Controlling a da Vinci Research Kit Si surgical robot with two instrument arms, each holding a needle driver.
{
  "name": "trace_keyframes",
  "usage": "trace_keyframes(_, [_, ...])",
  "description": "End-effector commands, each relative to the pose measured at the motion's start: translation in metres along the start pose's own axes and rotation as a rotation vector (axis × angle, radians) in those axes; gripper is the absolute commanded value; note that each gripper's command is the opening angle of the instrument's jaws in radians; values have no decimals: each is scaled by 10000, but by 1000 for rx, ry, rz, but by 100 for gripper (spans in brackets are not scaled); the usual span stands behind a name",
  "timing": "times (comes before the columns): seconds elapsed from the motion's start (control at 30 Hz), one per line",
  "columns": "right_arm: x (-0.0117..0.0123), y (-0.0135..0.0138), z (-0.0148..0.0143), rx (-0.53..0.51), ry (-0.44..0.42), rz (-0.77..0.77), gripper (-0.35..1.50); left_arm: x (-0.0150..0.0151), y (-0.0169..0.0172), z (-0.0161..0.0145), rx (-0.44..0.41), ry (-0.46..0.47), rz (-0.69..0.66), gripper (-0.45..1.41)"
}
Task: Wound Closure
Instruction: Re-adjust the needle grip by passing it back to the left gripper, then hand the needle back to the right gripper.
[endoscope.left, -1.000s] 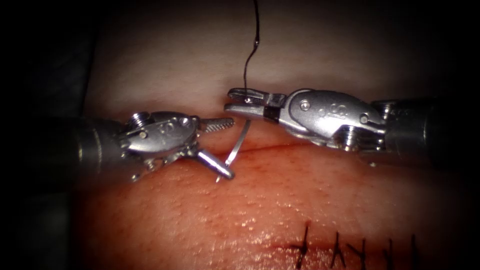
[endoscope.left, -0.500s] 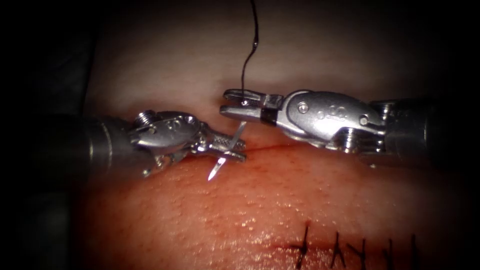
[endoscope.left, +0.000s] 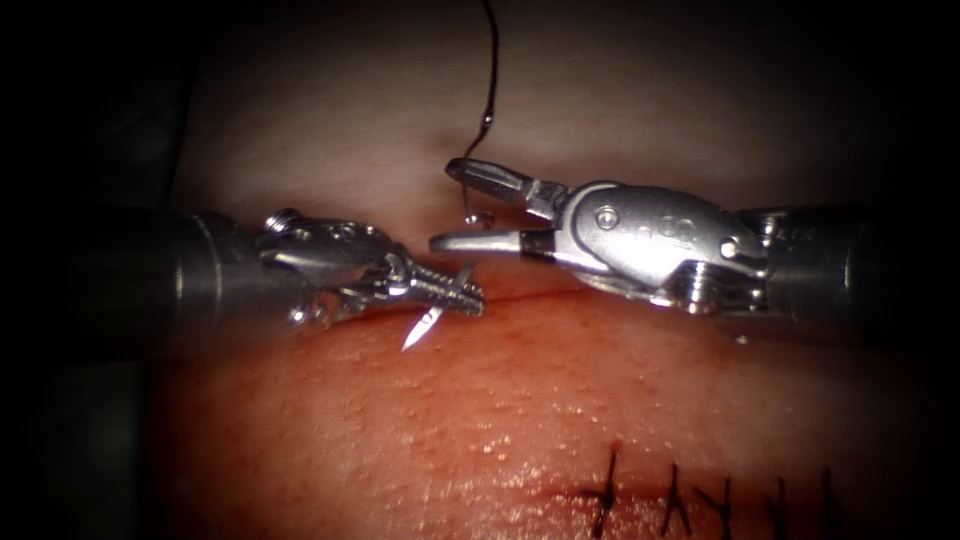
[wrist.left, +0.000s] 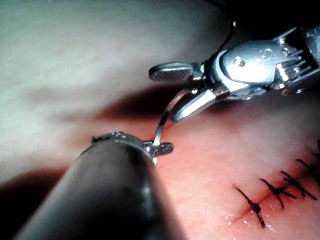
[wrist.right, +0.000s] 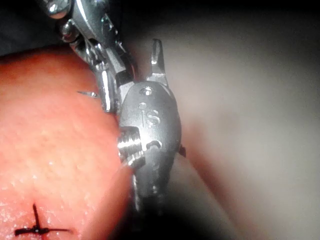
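- The left tool (endoscope.left: 455, 290) comes in from the endoscope view's left, and its jaws are clenched on the needle (endoscope.left: 428, 322) partway along the curve, behind the pointed end.
- The needle's point juts free just below those jaws, hanging over the reddened tissue (endoscope.left: 560, 400) without entering it; the rest of the curve rises toward the right tool.
- The right tool (endoscope.left: 450, 205) stands with its jaws parted and grasps nothing; the swaged end of the needle lies in the gap between them.
- The thread (endoscope.left: 491, 70) runs from that gap up to the upper edge of the endoscope view, across pale tissue.
- The cut (endoscope.left: 540, 292) shows as a thin red line just below both tool tips.
- A row of finished stitches (endoscope.left: 700, 495) sits near the lower edge, well apart from the tools, with a broad bare stretch of tissue between.
- In the left wrist view, the needle (wrist.left: 162, 120) arcs between the two tools.
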Motion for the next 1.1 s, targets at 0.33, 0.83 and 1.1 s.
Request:
trace_keyframes(0.33, [-4, -4, 10, -61, 12, 65, 101, 6, -2, 3, -16, 86, 2, -45])
trace_keyframes(0.83, [-5, -8, 18, -195, 44, 56, 81, 9, 3, 3, 67, 197, 87, -45])
trace_keyframes(1.1, [-5, -12, 20, -202, 41, 36, 64, 8, 3, 3, 68, 208, 86, -45])
